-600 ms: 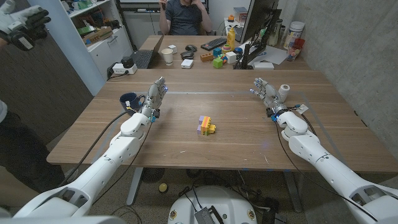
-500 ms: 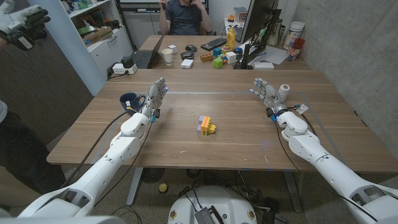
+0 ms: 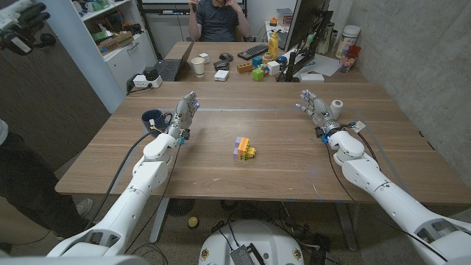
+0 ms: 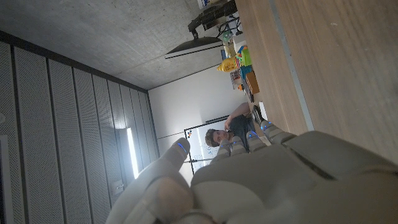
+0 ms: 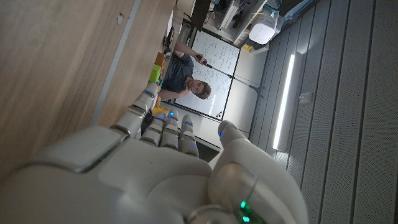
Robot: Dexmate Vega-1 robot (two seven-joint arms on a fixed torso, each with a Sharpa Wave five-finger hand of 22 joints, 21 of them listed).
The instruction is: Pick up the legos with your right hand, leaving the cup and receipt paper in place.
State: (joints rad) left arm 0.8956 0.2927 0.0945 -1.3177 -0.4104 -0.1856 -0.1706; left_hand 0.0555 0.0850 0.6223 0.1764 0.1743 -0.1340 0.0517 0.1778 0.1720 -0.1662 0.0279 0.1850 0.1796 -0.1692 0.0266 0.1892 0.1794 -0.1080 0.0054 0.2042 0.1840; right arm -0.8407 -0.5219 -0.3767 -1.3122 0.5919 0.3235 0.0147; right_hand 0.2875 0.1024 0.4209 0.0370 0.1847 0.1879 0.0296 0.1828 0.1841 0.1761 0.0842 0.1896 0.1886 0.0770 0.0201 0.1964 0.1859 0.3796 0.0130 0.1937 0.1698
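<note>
The legos (image 3: 245,148), judged light, stiff and smooth-sided, are best pinched across their flat sides by the right hand (image 3: 315,110), now empty with fingers apart.

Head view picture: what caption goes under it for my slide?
Legos wait mid-table between the robot's two open hands, cup beside the left.

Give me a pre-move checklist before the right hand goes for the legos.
1. Right hand free, holding nothing: ok.
2. Legos in the open mid-table, nothing touching them: ok.
3. Table between right hand and legos bare: ok.
4. Cup at the far left, beside the left hand, off the path: ok.
5. Receipt paper roll close beside the right hand; may get nudged on departure: cannot tell.
6. Left hand holding nothing, apart from legos: ok.
</note>
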